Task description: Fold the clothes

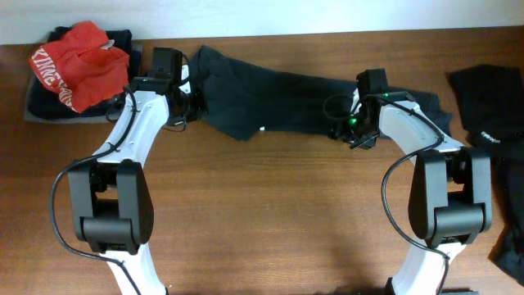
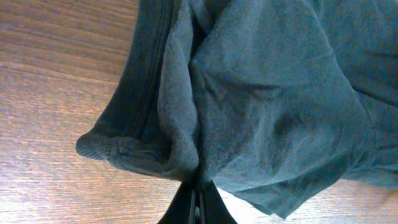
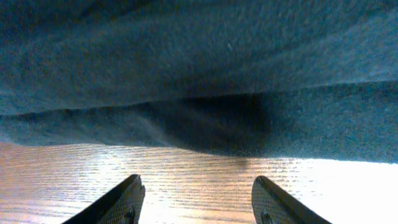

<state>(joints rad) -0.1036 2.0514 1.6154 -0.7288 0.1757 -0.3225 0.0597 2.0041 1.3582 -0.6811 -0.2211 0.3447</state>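
Overhead: teal-grey shirt stretched along far side of table, between both arms; red garment far left. Left wrist view alone shows left gripper pinched closed on shirt fold. Right wrist view: right gripper jaws apart over bare wood, shirt edge just beyond.

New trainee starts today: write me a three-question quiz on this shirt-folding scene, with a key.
1. True or false: the left claw is shut on the teal-grey shirt.
2. The right claw is: A) shut on the shirt; B) open, bare table showing between its jaws; C) out of view.
3. What colour is the garment lying on the dark pile at the table's left end?
Key: 1 true; 2 B; 3 red.
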